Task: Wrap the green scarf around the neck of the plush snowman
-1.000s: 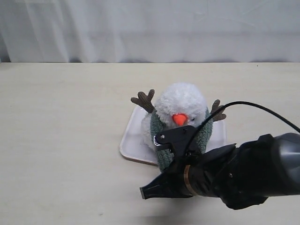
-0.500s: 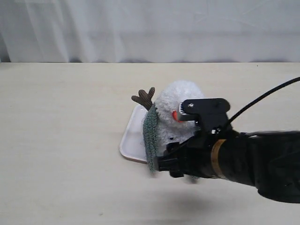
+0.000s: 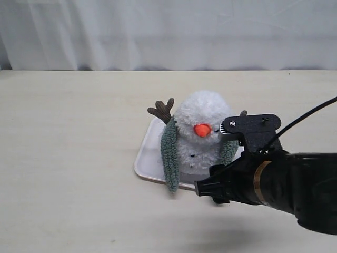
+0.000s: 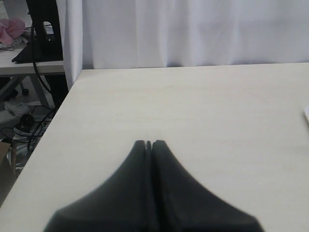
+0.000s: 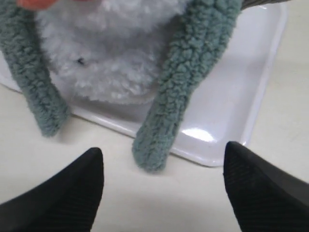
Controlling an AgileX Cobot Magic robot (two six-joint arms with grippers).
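Right wrist view: the right gripper (image 5: 162, 151) has its jaws apart and empty just before the scarf (image 5: 193, 82), whose ends hang down either side of the snowman (image 5: 116, 58) on the tray (image 5: 231, 111). Draping seems done, while crossing the ends in front seems left to do. The left gripper (image 4: 148, 143) has its jaws pressed together.

Snowman (image 3: 202, 139) sits on tray (image 3: 149, 158), tray on table (image 3: 68, 158). Scarf (image 3: 169, 158) hangs down both its sides, ends past tray's front edge onto table. My right gripper (image 5: 162, 151) just before them, apart

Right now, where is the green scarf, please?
In the exterior view, the green scarf drapes over the plush snowman mid-table, ends hanging off the tray.
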